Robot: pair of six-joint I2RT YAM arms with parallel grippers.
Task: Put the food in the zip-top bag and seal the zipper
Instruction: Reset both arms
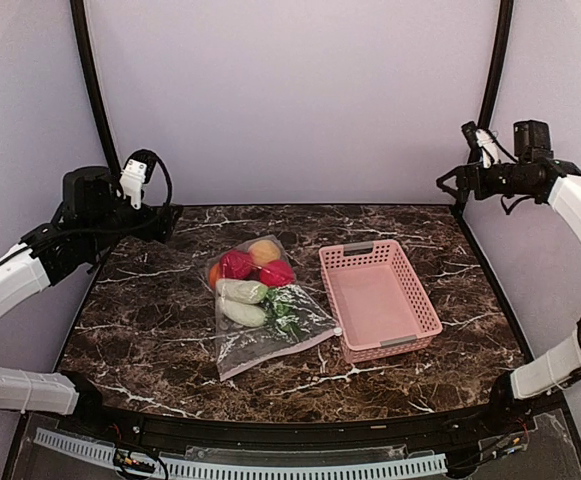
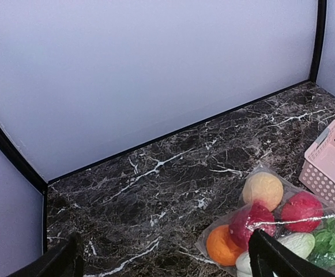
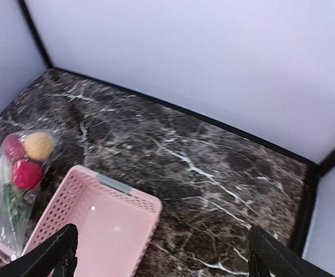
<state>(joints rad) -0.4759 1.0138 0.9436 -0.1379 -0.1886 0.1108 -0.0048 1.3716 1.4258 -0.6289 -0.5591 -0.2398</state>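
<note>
The zip-top bag lies flat mid-table with the food inside: an orange ball, a maroon fruit, a yellow ball, a red fruit, two white oblong pieces and green leaves. The zipper is the pale pink strip along the bag's near edge. My left gripper hangs open high at the back left, well clear of the bag. My right gripper hangs open high at the back right, holding nothing.
A pink mesh basket stands just right of the bag, with nothing in it. It also shows in the left wrist view as a basket and in the right wrist view as a basket. Pale walls with black corner posts enclose the dark marble table.
</note>
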